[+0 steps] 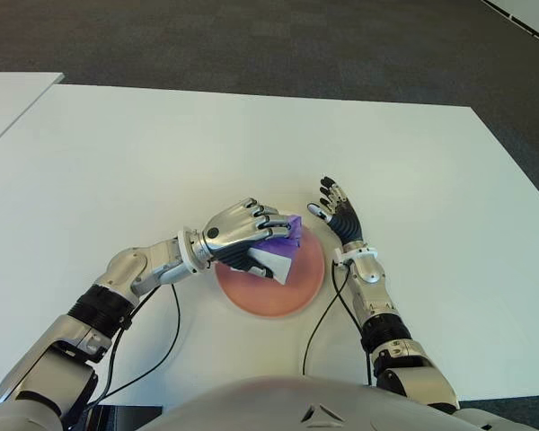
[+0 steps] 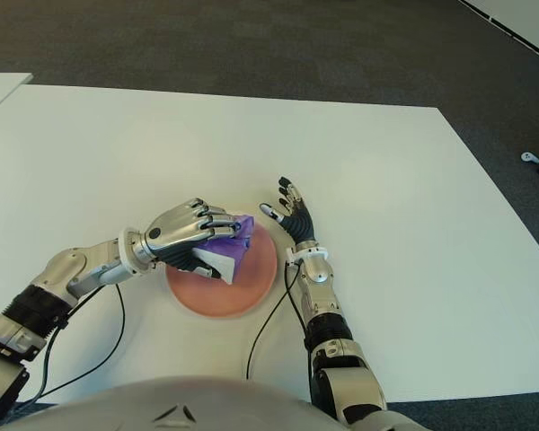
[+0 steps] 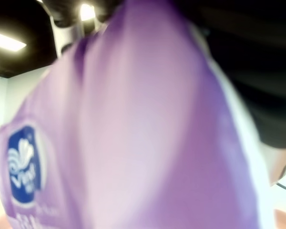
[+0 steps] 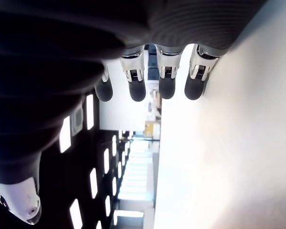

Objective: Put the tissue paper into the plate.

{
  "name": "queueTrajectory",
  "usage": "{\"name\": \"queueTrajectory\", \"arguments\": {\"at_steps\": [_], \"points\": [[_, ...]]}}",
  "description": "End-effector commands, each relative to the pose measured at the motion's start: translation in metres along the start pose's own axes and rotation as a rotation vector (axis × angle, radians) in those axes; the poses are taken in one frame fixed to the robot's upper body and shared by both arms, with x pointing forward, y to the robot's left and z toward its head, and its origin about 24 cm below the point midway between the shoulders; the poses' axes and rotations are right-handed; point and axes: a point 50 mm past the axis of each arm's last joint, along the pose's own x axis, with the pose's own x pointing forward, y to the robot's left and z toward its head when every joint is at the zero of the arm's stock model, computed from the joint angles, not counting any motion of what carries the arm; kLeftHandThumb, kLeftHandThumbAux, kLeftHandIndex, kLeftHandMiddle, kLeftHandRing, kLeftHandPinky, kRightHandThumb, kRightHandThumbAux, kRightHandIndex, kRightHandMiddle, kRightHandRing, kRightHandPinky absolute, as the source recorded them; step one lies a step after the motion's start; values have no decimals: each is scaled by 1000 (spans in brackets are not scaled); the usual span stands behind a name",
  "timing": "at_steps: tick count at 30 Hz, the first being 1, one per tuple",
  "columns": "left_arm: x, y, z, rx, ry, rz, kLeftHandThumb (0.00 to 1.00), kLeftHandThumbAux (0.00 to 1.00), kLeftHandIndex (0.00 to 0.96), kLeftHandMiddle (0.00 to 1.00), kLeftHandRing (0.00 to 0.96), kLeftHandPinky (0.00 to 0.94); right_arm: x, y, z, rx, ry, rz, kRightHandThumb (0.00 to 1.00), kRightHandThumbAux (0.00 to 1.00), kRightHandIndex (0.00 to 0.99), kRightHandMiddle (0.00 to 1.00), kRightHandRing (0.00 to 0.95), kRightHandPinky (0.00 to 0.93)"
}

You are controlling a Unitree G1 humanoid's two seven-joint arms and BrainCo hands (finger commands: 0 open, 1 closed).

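- Tissue pack (image 1: 283, 247): soft purple-and-white packet, with a blue logo patch on the purple wrapper in the left wrist view. It is tilted, its white end pointing down toward the plate, over the plate's upper left part. Whether it touches the plate cannot be told.
- Plate (image 1: 296, 292): round, shallow, pinkish-orange, lying flat on the white table (image 1: 162, 162) near its front edge.

The left hand (image 2: 187, 232) was curled around a purple and white tissue pack (image 2: 226, 250) over the far-left part of the pink plate (image 2: 256, 283) on the white table (image 2: 386, 180); whether the pack touched the plate was unclear. The right hand (image 2: 292, 215) showed just right of the plate, fingers spread and empty.
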Motion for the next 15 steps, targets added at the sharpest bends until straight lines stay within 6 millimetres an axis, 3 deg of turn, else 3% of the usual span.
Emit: {"name": "queueTrajectory", "arguments": {"at_steps": [1,11,15], "points": [[-2,-5,2,-15,24,-49,749,696,442,841,844,833,-36,0,-51,45,249,-49,0,605,0,0,0,0],[-2,-9,5,-9,41,-47,749,697,442,836,839,803,-36,-1,-53,51,241,-68,0,577,0,0,0,0],[-1,-8,9,-20,45,6,738,696,441,785,776,719,-37,-8,-59,51,252,-64,0,555,0,0,0,0]]}}
